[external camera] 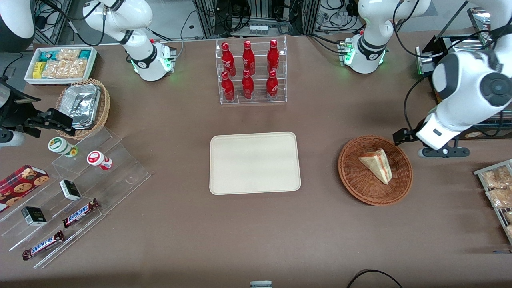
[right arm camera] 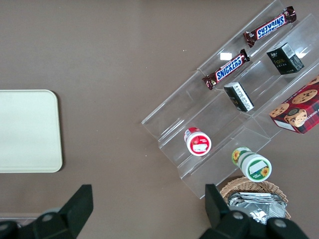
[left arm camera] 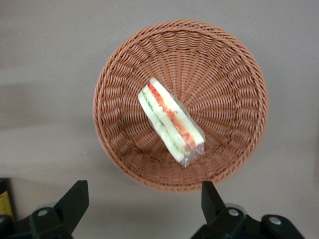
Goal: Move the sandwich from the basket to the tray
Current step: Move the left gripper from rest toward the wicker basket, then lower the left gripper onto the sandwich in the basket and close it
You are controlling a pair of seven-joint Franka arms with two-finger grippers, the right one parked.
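While the sandwich (left arm camera: 171, 121) lies in the basket (left arm camera: 119, 74), the gripper (left arm camera: 144, 199) hangs above it, jaws spread wide, holding nothing.

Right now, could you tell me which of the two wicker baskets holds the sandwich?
The reddish-brown basket beside the gripper holds the sandwich; the tan basket holds foil containers.

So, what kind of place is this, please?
Probably a lab mock-up of a snack counter: bottles in a clear rack, Snickers bars on acrylic steps, cables at the table edge. The gripper hangs open above the basket with its sandwich.
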